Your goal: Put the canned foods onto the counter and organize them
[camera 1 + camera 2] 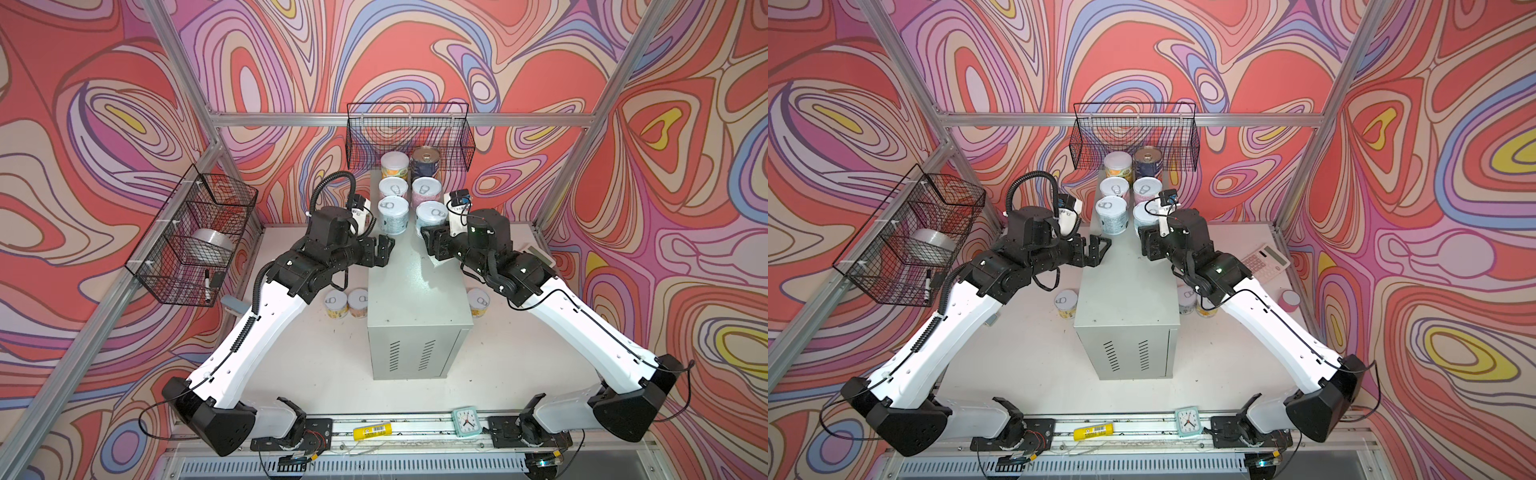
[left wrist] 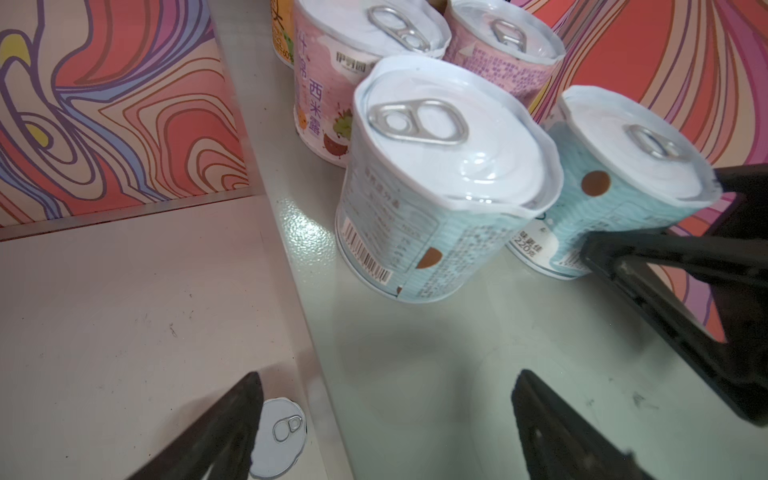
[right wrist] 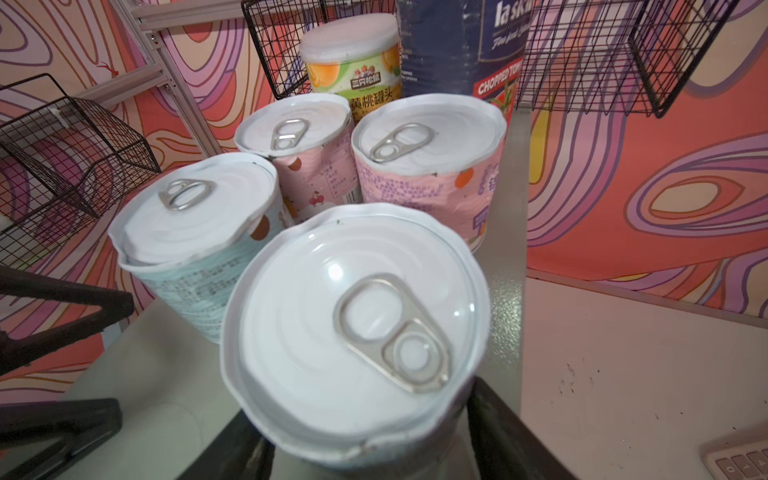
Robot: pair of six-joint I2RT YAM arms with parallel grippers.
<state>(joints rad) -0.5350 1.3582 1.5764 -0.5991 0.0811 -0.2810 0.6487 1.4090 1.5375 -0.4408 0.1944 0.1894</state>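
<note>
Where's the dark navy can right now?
In both top views the navy can stands at the counter's far end, right of the white-lidded can, below the back wire basket.

Walls (image 1: 415, 50): swirling print in red, pink, lilac, blue and yellow on three sides.
Frame (image 1: 282, 119): silver metal bars at the corners and across the back.
Table (image 1: 316, 357): white, lightly scuffed.
Baskets: black wire, back basket (image 1: 457, 137) and left basket (image 1: 166, 266) hung on the bars.
Light: soft, even.
</note>
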